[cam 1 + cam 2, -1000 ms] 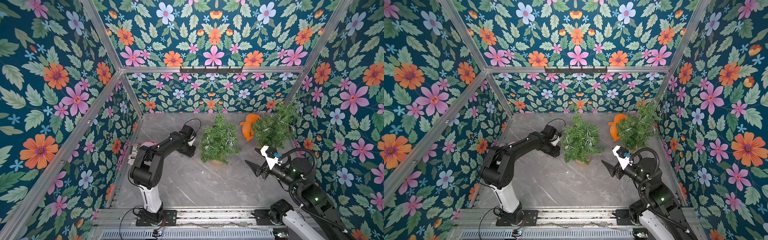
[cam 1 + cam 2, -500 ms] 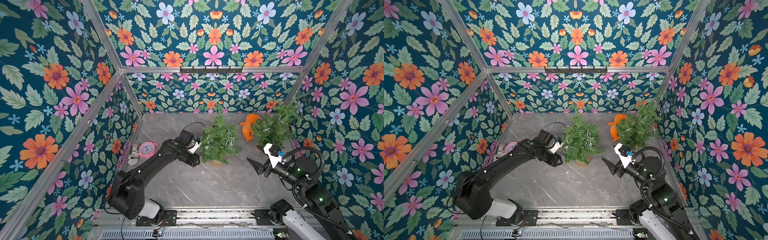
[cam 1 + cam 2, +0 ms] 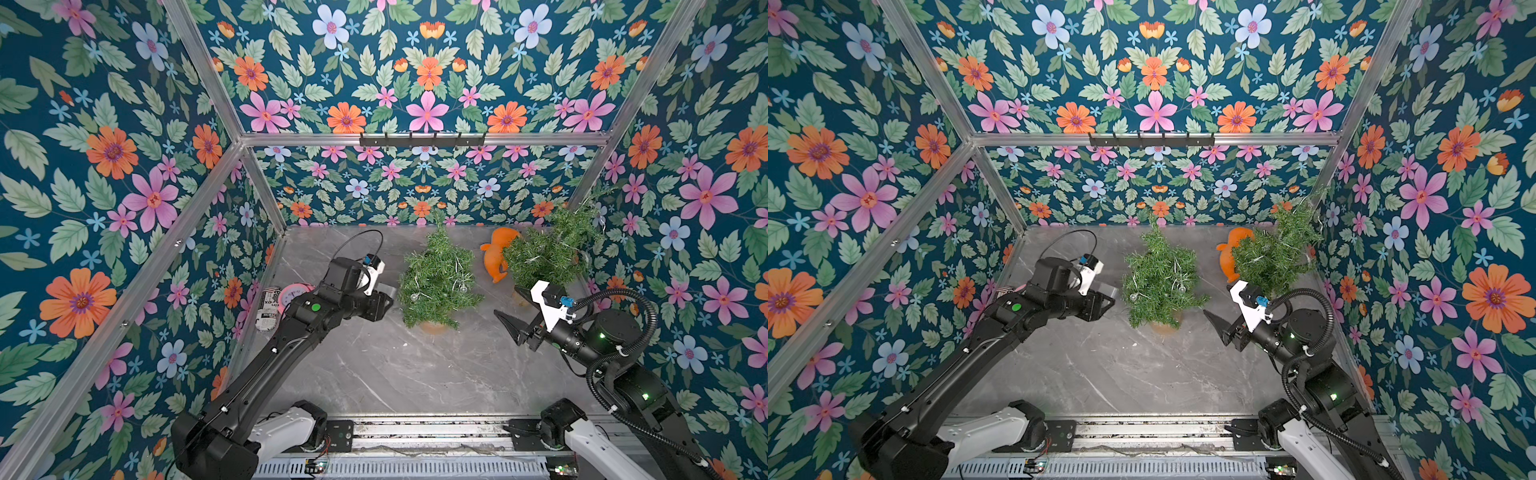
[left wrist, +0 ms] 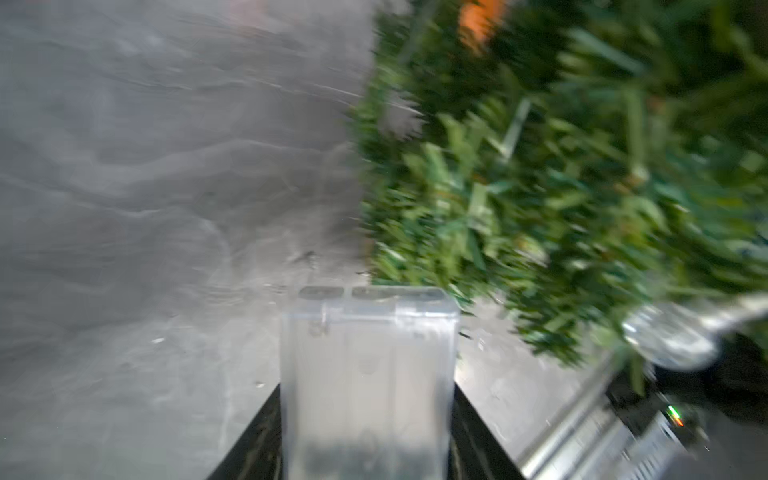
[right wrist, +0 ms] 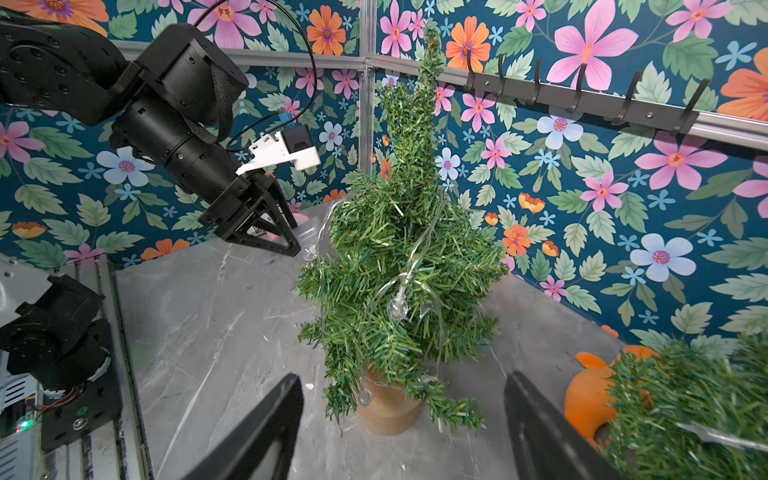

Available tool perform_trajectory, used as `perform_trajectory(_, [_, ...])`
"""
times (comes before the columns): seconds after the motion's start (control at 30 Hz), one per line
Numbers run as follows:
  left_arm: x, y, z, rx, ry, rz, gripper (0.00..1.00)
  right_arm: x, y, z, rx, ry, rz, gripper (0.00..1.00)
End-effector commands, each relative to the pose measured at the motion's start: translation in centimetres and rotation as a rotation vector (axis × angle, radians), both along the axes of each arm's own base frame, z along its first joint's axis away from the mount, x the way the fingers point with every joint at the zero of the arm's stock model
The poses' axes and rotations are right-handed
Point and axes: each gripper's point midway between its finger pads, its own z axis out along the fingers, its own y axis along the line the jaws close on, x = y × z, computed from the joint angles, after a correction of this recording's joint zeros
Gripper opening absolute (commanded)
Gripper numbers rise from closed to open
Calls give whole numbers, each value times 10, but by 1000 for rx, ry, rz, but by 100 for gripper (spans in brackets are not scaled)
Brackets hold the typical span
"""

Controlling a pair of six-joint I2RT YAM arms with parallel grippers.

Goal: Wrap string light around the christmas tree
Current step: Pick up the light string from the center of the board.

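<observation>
A small green christmas tree (image 3: 436,282) (image 3: 1160,282) stands in a brown pot mid-table. The string light (image 5: 395,307), a clear wire with round bulbs, hangs looped over its branches. My left gripper (image 3: 382,303) (image 3: 1106,297) is just left of the tree, shut on the string light's clear battery box (image 4: 370,374) (image 5: 307,230). The left wrist view is blurred, with the tree (image 4: 540,187) close beside the box. My right gripper (image 3: 507,300) (image 5: 403,376) hovers open to the right of the tree, pointing at its pot, with nothing between its fingers (image 5: 286,399).
A second green tree (image 3: 548,249) with lights stands at the back right, an orange toy (image 3: 494,257) beside it. A pink clock (image 3: 295,293) and a can (image 3: 268,309) lie by the left wall. A hook rack (image 3: 422,139) hangs on the back wall.
My left gripper has risen with the battery box beside the tree's left side, and the arm has stretched out. The right gripper has risen slightly.
</observation>
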Motion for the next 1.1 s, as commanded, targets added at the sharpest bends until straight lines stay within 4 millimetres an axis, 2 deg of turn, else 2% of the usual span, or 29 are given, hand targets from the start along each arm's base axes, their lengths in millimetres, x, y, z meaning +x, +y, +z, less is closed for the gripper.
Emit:
perform_trajectory(0.0, [21,44,12,78,-88,262,8,1,4,11,27,-19,19,77])
perform_trajectory(0.13, [9,55,48,3,-200,294,7,3,5,14,27,-15,18,76])
perform_trajectory(0.2, [6,76,69,-1,-287,386,7,5,6,15,28,-11,20,76])
perform_trajectory(0.27, [2,105,91,20,-363,521,0,6,8,17,30,-10,24,76])
perform_trajectory(0.37, [-5,137,124,61,-449,671,0,8,9,23,40,-14,28,76])
perform_trajectory(0.47, [-11,148,154,54,-524,704,0,9,11,31,53,-30,36,76])
perform_trajectory(0.6, [-22,120,191,-107,-594,524,0,9,16,40,59,-39,59,75])
perform_trajectory(0.7, [-43,78,217,-275,-651,265,0,8,19,49,72,-48,83,75])
perform_trajectory(0.77, [-66,43,233,-378,-684,27,0,6,22,55,92,-52,107,75])
perform_trajectory(0.87, [-90,3,234,-482,-663,-249,0,2,27,63,135,-53,149,75])
perform_trajectory(1.0, [-91,-29,217,-515,-548,-420,0,-5,34,76,211,-41,209,75])
perform_trajectory(1.07, [-94,-40,216,-544,-533,-482,0,-1,35,84,297,20,207,75])
